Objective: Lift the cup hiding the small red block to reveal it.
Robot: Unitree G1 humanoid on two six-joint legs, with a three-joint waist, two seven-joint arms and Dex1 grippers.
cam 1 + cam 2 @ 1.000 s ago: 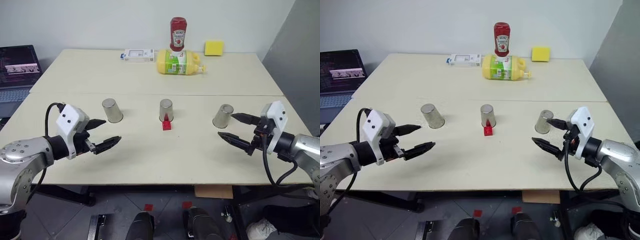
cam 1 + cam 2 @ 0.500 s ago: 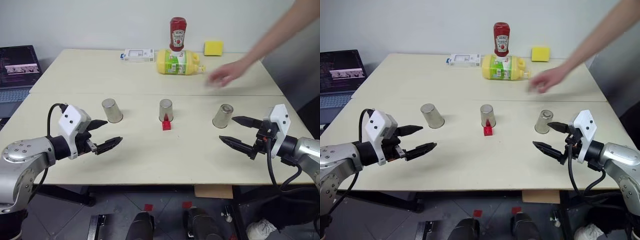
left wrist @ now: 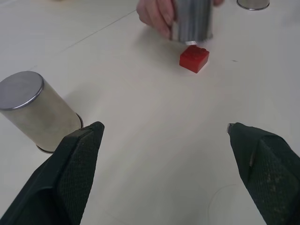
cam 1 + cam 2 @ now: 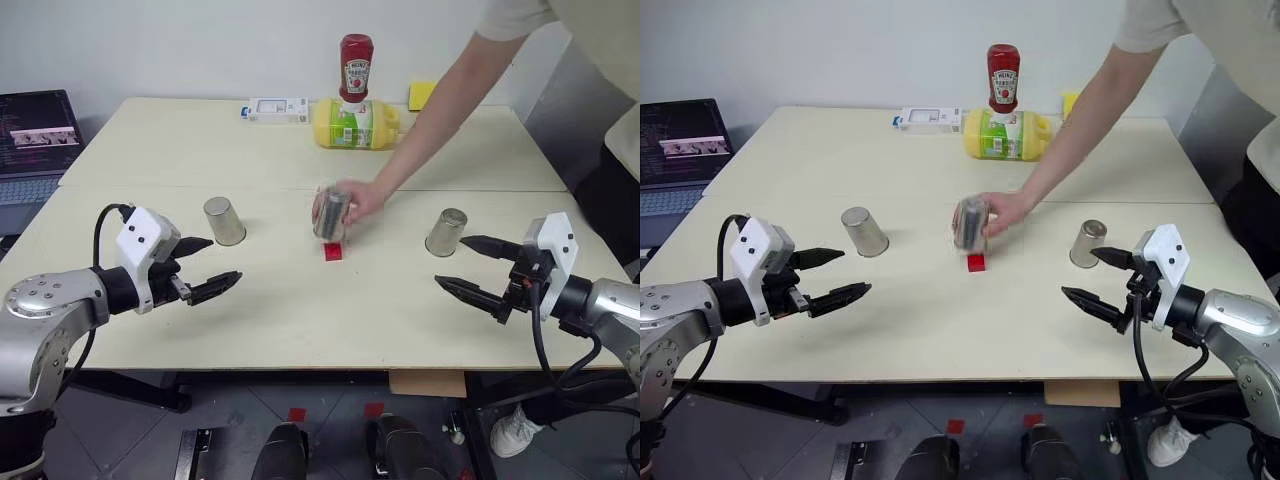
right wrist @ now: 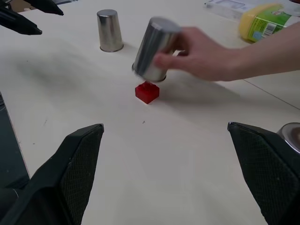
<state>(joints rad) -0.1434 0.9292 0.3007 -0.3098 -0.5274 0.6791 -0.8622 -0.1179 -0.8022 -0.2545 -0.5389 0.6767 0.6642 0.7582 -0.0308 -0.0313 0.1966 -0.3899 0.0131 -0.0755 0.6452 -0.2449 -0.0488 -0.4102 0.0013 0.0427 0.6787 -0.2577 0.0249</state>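
A hand [image 4: 362, 200] tilts the middle cup [image 4: 331, 212] over the block [image 4: 332, 250], probably to hide it; your pincers [image 4: 203, 268] [image 4: 474, 268] wait spread.

Block [image 4: 332, 250] before tilted middle cup [image 4: 331, 213]

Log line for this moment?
person's hand: tilting middle cup | red block: uncovered | left gripper: open | right gripper: open

Head pair above — wrists near table [image 4: 300, 330]
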